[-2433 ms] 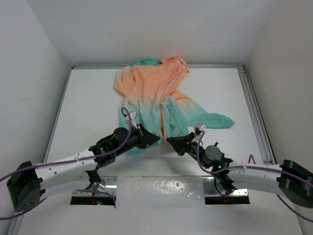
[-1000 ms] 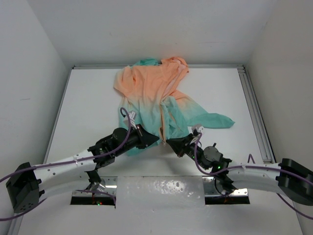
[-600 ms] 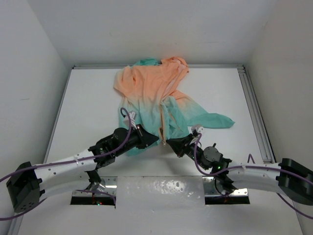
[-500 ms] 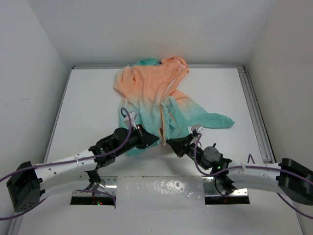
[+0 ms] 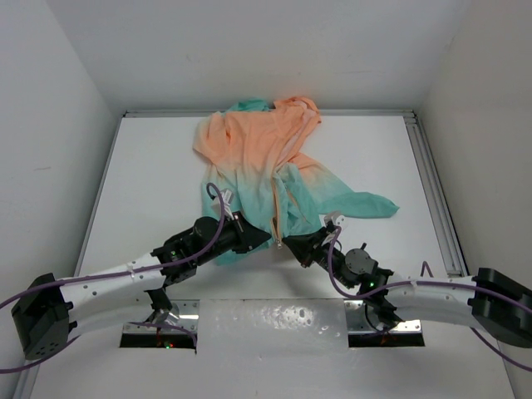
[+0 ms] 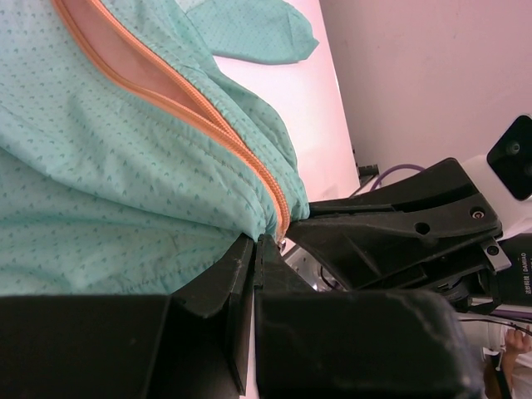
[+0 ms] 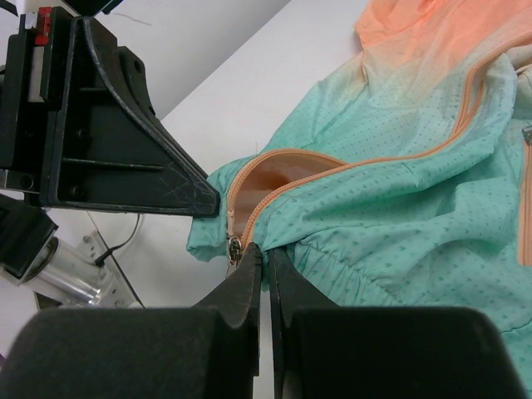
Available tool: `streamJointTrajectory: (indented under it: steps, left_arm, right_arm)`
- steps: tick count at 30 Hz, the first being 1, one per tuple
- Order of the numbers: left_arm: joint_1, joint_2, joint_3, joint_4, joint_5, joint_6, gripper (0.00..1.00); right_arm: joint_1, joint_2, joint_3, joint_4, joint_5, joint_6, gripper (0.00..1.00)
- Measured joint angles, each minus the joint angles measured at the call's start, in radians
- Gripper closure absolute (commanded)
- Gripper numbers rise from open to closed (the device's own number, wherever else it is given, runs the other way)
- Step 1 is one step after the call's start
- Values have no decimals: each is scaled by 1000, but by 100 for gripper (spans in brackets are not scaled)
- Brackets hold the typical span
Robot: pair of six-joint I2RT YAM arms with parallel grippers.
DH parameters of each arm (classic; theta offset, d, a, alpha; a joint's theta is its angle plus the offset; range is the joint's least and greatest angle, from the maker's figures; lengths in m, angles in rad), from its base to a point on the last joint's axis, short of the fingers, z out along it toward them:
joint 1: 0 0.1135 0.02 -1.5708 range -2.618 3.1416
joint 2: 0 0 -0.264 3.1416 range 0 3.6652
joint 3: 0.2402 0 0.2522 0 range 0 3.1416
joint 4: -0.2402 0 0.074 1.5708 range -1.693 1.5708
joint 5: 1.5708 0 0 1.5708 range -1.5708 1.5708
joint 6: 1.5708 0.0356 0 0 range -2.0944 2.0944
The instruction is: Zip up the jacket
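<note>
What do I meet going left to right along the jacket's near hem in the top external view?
Left tool, shut on the jacket hem → lower end of the orange zipper → right tool, also shut on the hem.

L jaws pinch jacket [image 6: 100,166] hem nr zipper [image 6: 239,160] end.

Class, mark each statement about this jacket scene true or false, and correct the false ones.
1. The jacket lies with its teal hem nearest the arms. True.
2. The zipper is closed all the way up. False: its two sides gape apart at the hem.
3. The left pincer and right pincer are both shut at the hem. True.
4. The right pincer hovers over the orange hood. False: it pinches the teal hem beside the zipper.
5. A teal sleeve stretches toward the table's right side. True.
</note>
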Motion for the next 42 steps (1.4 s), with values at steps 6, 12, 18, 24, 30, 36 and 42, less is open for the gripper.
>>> streamJointTrajectory:
  steps: [6, 12, 18, 24, 30, 36, 42]
  left_arm:
    - [0, 0, -20, 7, 0, -1, 100]
    - [0, -1, -29, 7, -4, -7, 100]
    - [0, -2, -29, 9, -5, -8, 100]
    - [0, -11, -29, 15, -6, -8, 100]
    - [0, -13, -29, 16, -8, -8, 100]
    - [0, -12, -30, 23, -8, -9, 100]
    - [0, -12, -31, 30, -6, -14, 100]
  right_arm:
    - [0, 0, 0, 0, 0, -3, 100]
    - [0, 0, 3, 0, 0, -3, 100]
    - [0, 0, 3, 0, 0, -3, 100]
    - [0, 0, 3, 0, 0, -3, 100]
    - [0, 0, 3, 0, 0, -3, 100]
    - [0, 0, 3, 0, 0, -3, 100]
    - [2, 0, 3, 0, 0, -3, 100]
